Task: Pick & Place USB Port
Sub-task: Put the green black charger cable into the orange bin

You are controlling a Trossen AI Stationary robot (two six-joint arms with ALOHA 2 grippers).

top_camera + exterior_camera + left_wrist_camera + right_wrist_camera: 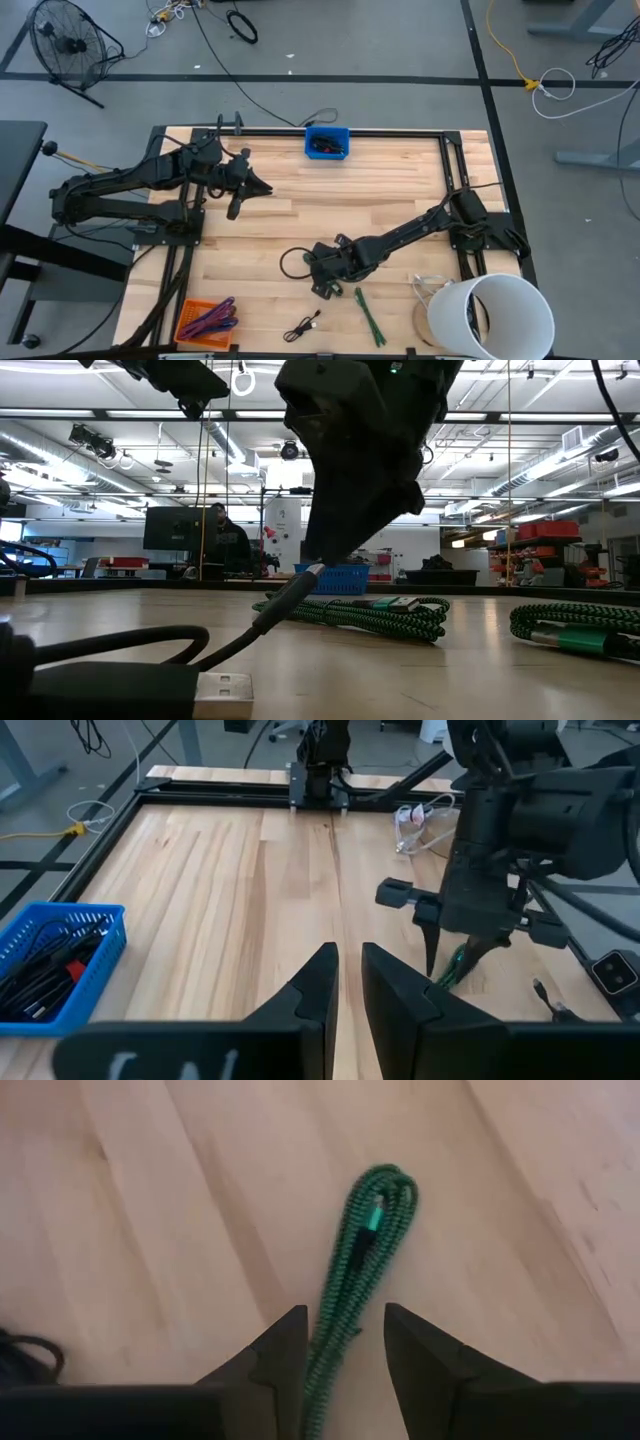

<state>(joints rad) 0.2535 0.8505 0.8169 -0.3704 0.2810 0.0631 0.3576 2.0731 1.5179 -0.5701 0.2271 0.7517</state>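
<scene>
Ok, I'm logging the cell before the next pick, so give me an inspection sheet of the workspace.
Surface: wooden table, black frame.
Job's things: green cable bundled, lying flat; blue bin at the far edge, holding cables.
Clutter: orange bin with purple cables; white bucket.
Grippers: right gripper open, over the green cable; left gripper slightly open, empty, waiting above the table.
Cables: black USB cable loose on the table.
Surroundings: fan on the floor; person beyond the table.
</scene>
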